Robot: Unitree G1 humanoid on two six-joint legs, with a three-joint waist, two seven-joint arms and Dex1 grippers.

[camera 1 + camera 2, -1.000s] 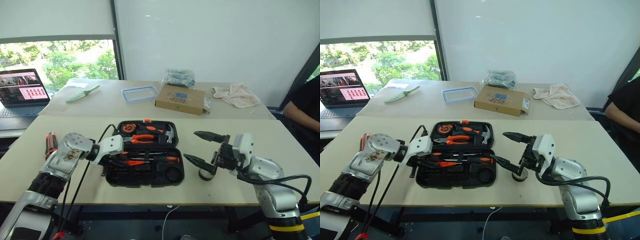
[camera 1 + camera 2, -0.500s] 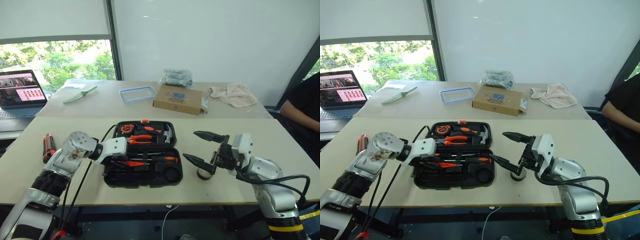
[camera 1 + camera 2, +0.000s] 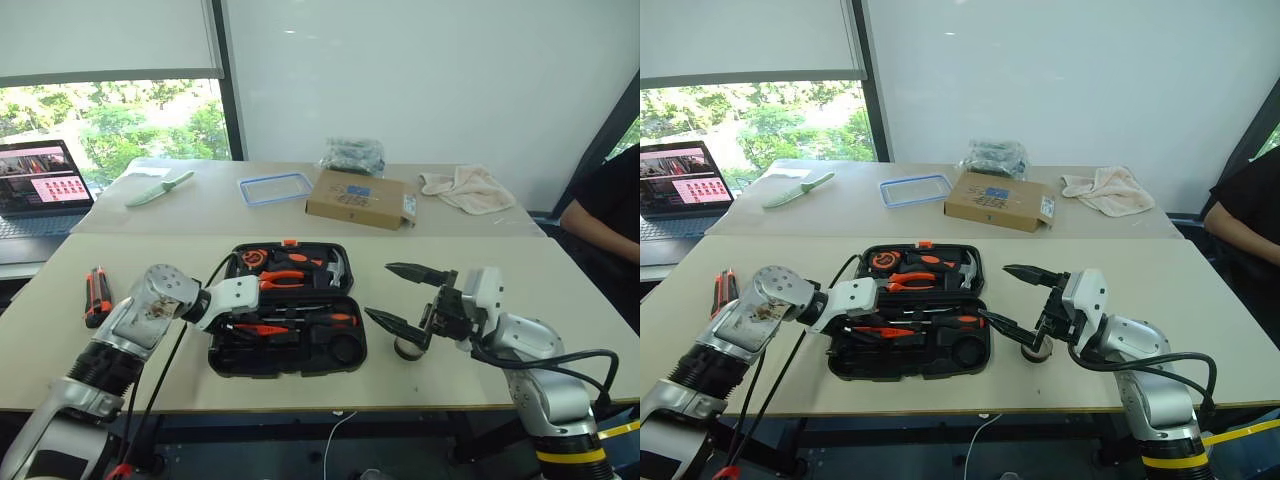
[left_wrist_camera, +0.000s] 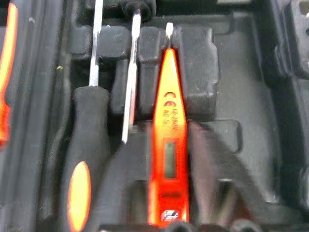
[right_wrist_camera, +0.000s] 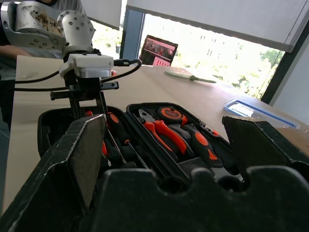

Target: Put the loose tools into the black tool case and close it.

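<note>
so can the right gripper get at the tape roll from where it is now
Probably yes. The right gripper hangs open just above the small dark tape roll, which sits on the bare table right of the black tool case, with nothing in between.

From the head we look forward and down across a near table and a far table; our two eye views share almost the same scene, with the open black tool case near the middle. Our left wrist camera sits very close above the case's moulded slots, facing down onto a slim orange voltage tester pen. Our right wrist camera looks low and level across the near table from the right, sharing the case and taking in the left gripper.
</note>
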